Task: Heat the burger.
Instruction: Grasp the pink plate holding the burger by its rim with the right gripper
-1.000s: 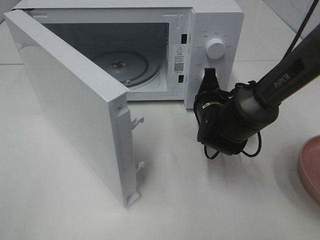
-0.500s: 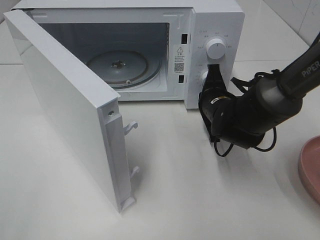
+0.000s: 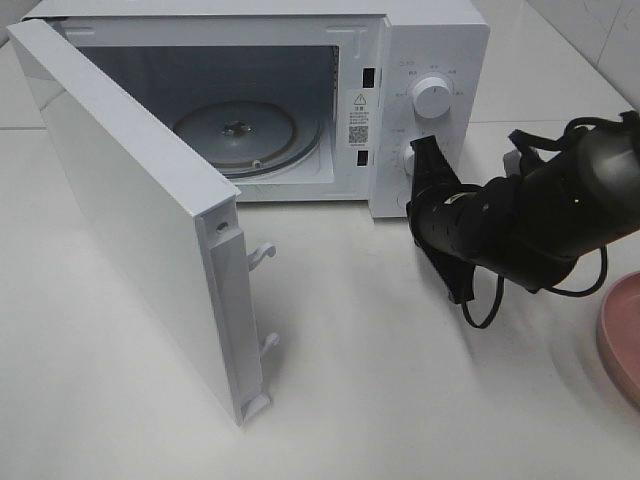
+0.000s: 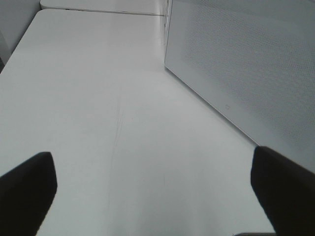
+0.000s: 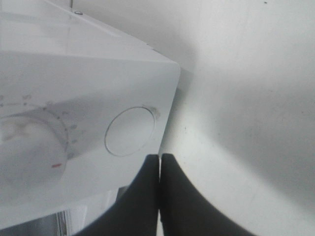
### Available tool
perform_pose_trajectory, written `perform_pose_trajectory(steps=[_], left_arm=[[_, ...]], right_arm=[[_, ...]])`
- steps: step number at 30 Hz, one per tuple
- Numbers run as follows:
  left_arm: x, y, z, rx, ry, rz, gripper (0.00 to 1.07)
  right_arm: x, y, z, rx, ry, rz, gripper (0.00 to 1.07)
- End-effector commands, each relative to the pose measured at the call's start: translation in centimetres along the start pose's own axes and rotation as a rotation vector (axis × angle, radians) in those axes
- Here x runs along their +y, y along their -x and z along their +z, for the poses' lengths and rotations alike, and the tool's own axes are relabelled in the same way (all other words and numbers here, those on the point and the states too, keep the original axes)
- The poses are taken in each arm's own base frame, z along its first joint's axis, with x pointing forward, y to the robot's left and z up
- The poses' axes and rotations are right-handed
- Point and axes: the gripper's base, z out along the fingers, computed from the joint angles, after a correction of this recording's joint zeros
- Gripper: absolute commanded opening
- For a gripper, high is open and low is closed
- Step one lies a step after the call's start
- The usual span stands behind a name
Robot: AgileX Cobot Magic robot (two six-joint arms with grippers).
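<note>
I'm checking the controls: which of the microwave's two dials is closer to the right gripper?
The lower dial, partly hidden behind the right gripper; the upper dial sits clear above.

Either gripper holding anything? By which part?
Nothing held. Right gripper is shut empty at the white microwave's control panel; left gripper is open over the white table.

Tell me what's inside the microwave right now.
Only the round glass turntable shows inside the microwave, and there is no food on it. The open door covers the left part of the cavity floor, so that part cannot be checked.
</note>
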Motion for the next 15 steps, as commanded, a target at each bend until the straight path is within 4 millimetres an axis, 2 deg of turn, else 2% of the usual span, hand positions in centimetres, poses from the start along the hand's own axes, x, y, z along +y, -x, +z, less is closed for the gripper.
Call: perform_pose_trajectory(steps=[1, 3, 6, 8, 10, 13, 15], left_arm=[[0.0, 0.0, -0.2, -0.022, -0.008, 0.003, 1.00], [0.0, 0.0, -0.2, -0.022, -0.008, 0.003, 1.00], [0.0, 0.0, -0.2, -0.022, -0.008, 0.003, 1.00], [0.0, 0.0, -0.2, -0.022, -0.008, 0.003, 1.00], [0.0, 0.0, -0.2, -0.022, -0.008, 0.003, 1.00], [0.0, 0.0, -0.2, -0.022, -0.008, 0.003, 1.00], [0.0, 0.0, -0.2, -0.022, -0.008, 0.003, 1.00]], right_arm=[[0.5, 0.1, -1.7, 0.064, -0.030, -0.134, 0.00], [0.6, 0.1, -2.0, 0.083, -0.035, -0.165, 0.00], [0.9, 0.5, -2.7, 0.187, -0.095, -0.338, 0.00], [0.9, 0.8, -2.8, 0.205, -0.102, -0.373, 0.00], [1.2, 2.1, -3.4, 0.297, -0.141, -0.504, 0.00], [1.1, 2.3, -3.5, 0.324, -0.151, -0.537, 0.00], [1.2, 3.2, -4.0, 0.397, -0.165, -0.628, 0.00]])
